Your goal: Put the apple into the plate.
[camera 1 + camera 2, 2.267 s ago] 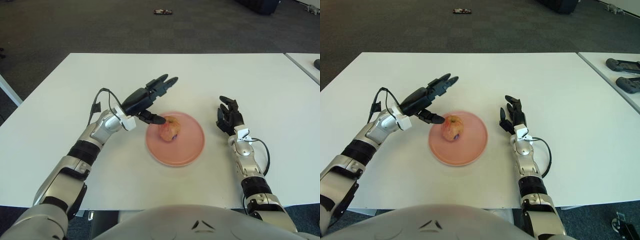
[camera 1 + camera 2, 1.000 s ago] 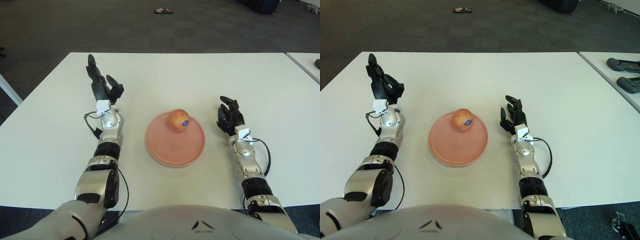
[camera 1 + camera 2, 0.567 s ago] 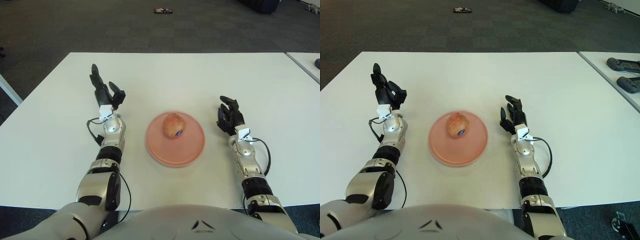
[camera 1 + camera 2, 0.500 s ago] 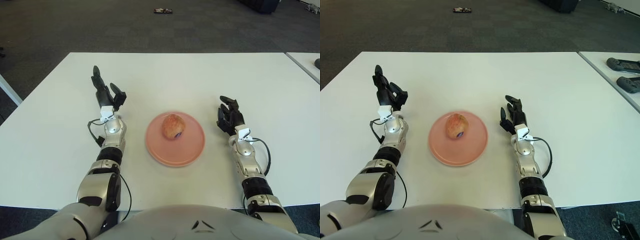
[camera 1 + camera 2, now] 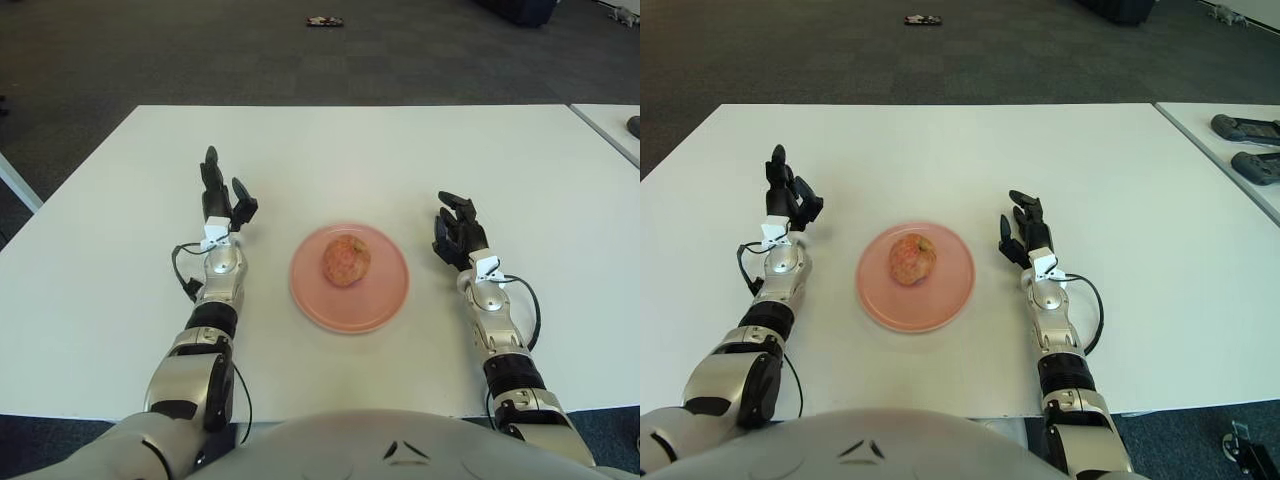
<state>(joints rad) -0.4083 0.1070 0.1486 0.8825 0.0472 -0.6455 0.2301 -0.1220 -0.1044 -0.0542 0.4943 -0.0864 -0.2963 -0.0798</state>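
A reddish apple [image 5: 345,262] lies on the pink plate [image 5: 379,298] near the middle of the white table. My left hand [image 5: 222,202] is to the left of the plate, well apart from it, with its fingers spread upward and nothing in them. To the right of the plate is my right hand [image 5: 455,229], fingers relaxed and open, holding nothing.
The white table [image 5: 330,150] stretches wide around the plate. A second table edge at the far right carries two dark devices [image 5: 1245,130]. A small dark object [image 5: 325,22] lies on the carpet beyond the table.
The left hand moved away from the apple, pulled back left of the plate and drifted slightly toward me. The apple rolled about on the plate and settled near its middle.
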